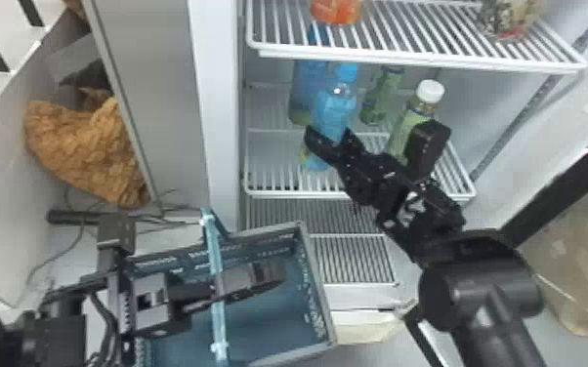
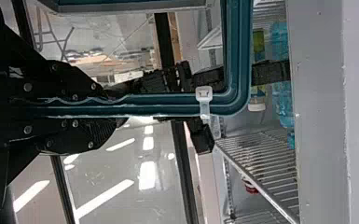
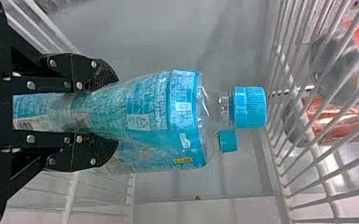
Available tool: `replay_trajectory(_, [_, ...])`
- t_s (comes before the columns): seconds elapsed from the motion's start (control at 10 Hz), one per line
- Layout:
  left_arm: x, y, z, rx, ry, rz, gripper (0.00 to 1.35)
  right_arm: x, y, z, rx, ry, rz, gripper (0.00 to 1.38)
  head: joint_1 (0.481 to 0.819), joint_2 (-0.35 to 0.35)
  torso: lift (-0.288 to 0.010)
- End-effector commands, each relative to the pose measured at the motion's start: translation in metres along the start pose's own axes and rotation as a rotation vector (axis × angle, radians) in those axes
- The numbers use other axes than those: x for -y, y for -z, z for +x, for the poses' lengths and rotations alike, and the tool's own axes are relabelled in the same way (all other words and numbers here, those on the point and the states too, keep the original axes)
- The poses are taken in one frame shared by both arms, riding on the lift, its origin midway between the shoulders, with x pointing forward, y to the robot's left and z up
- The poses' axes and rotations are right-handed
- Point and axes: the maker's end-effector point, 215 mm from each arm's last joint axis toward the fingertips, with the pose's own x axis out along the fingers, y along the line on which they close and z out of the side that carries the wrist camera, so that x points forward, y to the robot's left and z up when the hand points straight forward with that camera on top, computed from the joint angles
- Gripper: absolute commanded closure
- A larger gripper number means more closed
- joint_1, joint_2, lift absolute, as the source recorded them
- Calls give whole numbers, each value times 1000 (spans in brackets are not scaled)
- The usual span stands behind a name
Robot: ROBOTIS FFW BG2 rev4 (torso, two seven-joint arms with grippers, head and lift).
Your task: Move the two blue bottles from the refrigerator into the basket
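My right gripper [image 1: 329,140] is inside the refrigerator, shut around the front blue bottle [image 1: 335,112] below its cap. In the right wrist view the right gripper [image 3: 116,112] has a finger on either side of this blue bottle [image 3: 161,105]. The other blue bottle [image 1: 304,90] stands close behind it; its cap [image 3: 227,141] shows beside the held one. Over the blue basket [image 1: 318,288], my left gripper [image 1: 259,279] is shut on the basket handle [image 1: 214,258]. From the left wrist, the left gripper [image 2: 119,107] clasps the same handle [image 2: 168,105].
Two green bottles [image 1: 381,95] [image 1: 408,129] stand right of the blue ones. A wire shelf [image 1: 415,61] with an orange item [image 1: 335,10] lies above them. The refrigerator's side wall [image 1: 217,112] rises behind the basket; a brown bag [image 1: 83,146] sits at left.
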Motion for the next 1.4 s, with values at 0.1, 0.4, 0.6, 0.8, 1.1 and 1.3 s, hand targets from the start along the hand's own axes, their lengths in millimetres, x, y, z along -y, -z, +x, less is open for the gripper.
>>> replay_trajectory(0.1, [-1,1,-1,4,1,-5,1200,-14,6,-34,-37,-20,34,1271,695,-153,-220])
replay_trajectory(0.4, [-4,0,-5,14,-9,-7,1202,-35,-2,-70,-53,-49,58,1271,695,-163,-220])
replay_trajectory(0.6, [-5,0,-8,21,-13,-10,1202,-52,-9,-91,-61,-76,82,1271,695,-167,-220])
replay_trajectory(0.8, [-7,0,-10,28,-16,-14,1202,-67,-2,-97,-87,-114,113,1271,695,-163,-220])
replay_trajectory(1.1, [-8,1,-9,23,-25,-13,1202,-104,13,-112,-143,-194,198,1271,695,-138,-220])
replay_trajectory(1.3, [-8,1,-8,21,-25,-13,1200,-129,24,-118,-178,-247,248,1271,695,-116,-220])
